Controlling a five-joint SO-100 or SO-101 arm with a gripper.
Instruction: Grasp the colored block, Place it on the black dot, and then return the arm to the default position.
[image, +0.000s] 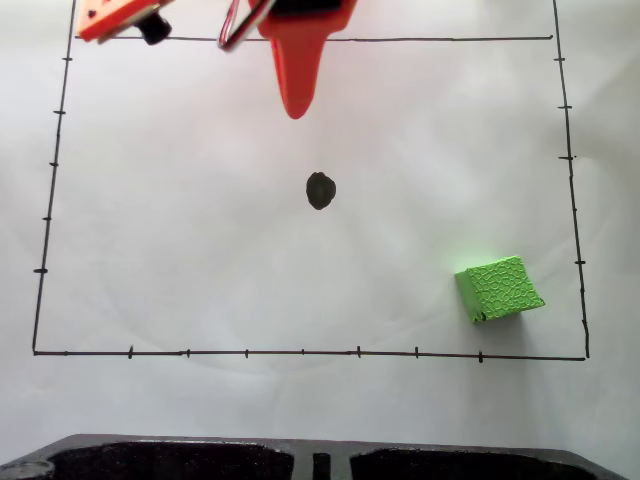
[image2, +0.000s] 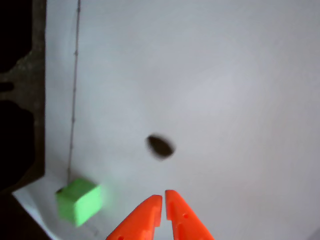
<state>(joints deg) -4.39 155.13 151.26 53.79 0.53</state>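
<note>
Green cube (image: 498, 288) beside ruled border (image: 577, 200), unobstructed

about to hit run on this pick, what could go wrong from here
The end effector looks shut in the wrist view, so it must open before descending or it may knock the green cube away. The cube sits skewed near the ruled border's corner, far from the black dot; a misaligned grasp could twist it or push it outside the lines.

Fixed view looks straight down; wrist view slants closer, sharing the black dot (image: 320, 190).
</note>
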